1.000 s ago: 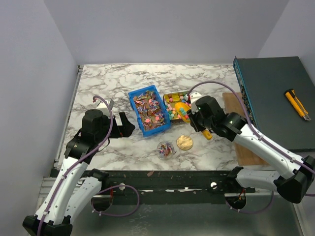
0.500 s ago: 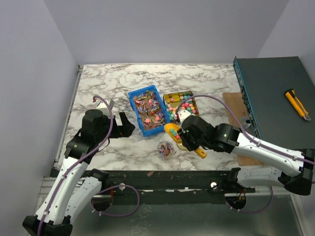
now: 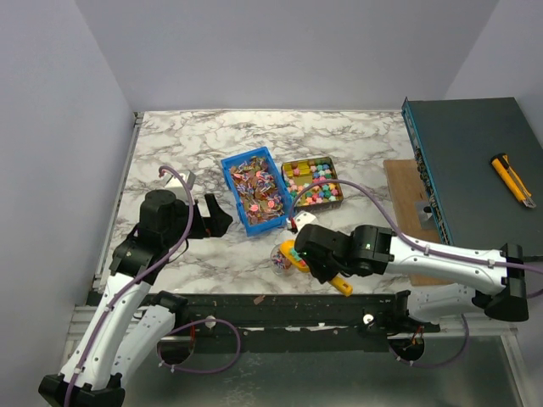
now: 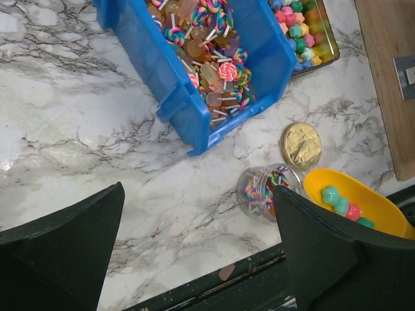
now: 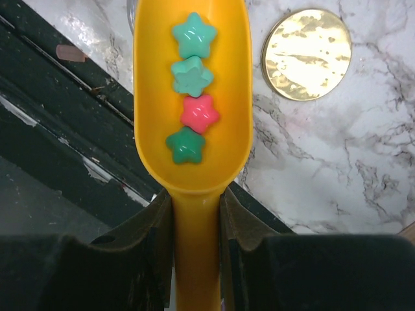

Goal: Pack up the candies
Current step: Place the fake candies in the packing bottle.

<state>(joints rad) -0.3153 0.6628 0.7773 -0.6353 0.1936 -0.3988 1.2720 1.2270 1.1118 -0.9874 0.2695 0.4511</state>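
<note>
My right gripper (image 3: 316, 259) is shut on the handle of the yellow-orange scoop (image 5: 192, 97). The scoop's bowl holds several star-shaped candies (image 5: 192, 76), green and pink, and hovers at the table's front edge over the small clear jar (image 3: 282, 259). The jar (image 4: 266, 191) holds striped candies and lies beside the scoop (image 4: 353, 204). The blue bin (image 3: 257, 189) holds lollipops and gummy candies. The tin (image 3: 312, 181) holds chunky pink, yellow, green and blue candies. My left gripper (image 3: 216, 216) is open and empty, left of the bin and above bare marble (image 4: 194, 259).
The round gold lid (image 4: 301, 144) lies on the marble right of the jar; it also shows in the right wrist view (image 5: 307, 53). A dark box (image 3: 475, 170) with a yellow utility knife (image 3: 512, 180) stands at the right, by a wooden board (image 3: 411, 216). The black front rail (image 3: 280, 309) runs under the scoop.
My right arm has swung from the tin toward the front edge, carrying the loaded scoop to the jar. The left arm has not moved.
</note>
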